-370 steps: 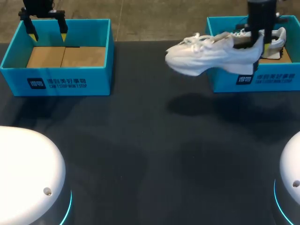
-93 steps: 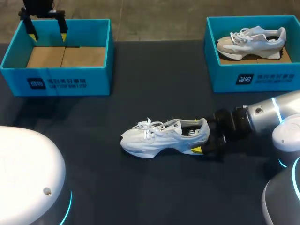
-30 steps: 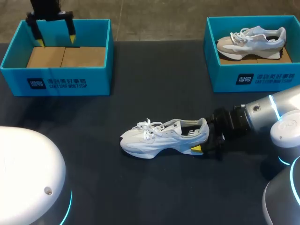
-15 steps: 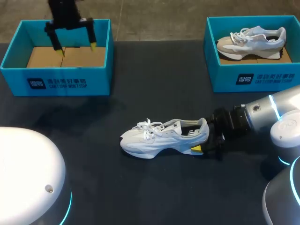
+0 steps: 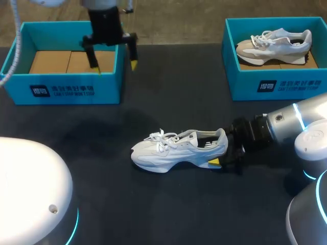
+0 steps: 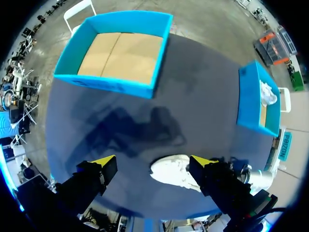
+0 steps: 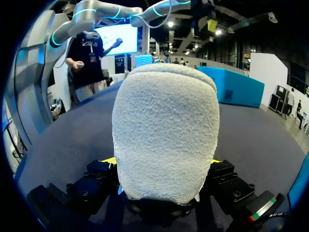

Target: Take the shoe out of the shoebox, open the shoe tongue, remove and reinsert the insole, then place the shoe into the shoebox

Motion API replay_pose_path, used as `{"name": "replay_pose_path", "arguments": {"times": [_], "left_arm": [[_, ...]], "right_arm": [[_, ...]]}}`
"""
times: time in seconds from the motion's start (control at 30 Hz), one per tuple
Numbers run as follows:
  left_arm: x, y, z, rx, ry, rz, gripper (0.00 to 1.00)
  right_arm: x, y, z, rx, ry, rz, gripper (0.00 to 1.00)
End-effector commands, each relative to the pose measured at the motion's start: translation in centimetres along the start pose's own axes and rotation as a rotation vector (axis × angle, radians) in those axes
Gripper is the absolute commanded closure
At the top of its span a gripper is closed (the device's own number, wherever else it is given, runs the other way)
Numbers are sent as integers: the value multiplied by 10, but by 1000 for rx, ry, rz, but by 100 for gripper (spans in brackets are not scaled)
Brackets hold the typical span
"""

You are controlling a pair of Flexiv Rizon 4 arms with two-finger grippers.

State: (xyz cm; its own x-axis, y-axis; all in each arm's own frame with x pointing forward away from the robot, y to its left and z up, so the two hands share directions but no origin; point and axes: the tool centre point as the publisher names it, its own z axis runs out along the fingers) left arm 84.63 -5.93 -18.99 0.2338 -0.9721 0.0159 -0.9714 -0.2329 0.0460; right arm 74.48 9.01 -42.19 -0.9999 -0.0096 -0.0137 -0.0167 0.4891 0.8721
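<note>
Surveying the head view: a white shoe [image 5: 179, 149] stands on its sole on the dark matte counter [image 5: 153, 214], toe toward the left arm's side and laces lying loose. The right pincer [image 5: 223, 152] clamps the heel from both sides (one yellow tip shows at the sole's edge). The left pincer [image 5: 113, 57] hangs with fingers spread wide, gripping nothing, over the counter in front of the left-hand shoebox [image 5: 61, 91], a teal carton with a plain brown card floor. The right-hand shoebox [image 5: 276, 86], of matching teal, holds a second pale shoe [image 5: 275, 42].

Left wrist view: both blunt, yellow-capped fingers stand far apart; the white shoe sits on the counter far beneath them.

Right wrist view: the rounded heel, in nubbly fleece-like fabric, fills the gap between the fingers, a yellow sliver pressed against each flank.
</note>
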Motion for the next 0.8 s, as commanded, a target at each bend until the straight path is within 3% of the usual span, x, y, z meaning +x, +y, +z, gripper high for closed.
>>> {"name": "replay_pose_path", "arguments": {"times": [0.03, 0.4, 0.8], "left_arm": [[26, 17, 15, -16, -3, 23, 0], [78, 79, 41, -30, -2, 203, 0], [103, 107, 79, -25, -33, 380, 0]], "right_arm": [[1, 0, 3, 3, 0, 0, 100], [1, 0, 3, 3, 0, 0, 100], [1, 0, 3, 3, 0, 0, 100]]}}
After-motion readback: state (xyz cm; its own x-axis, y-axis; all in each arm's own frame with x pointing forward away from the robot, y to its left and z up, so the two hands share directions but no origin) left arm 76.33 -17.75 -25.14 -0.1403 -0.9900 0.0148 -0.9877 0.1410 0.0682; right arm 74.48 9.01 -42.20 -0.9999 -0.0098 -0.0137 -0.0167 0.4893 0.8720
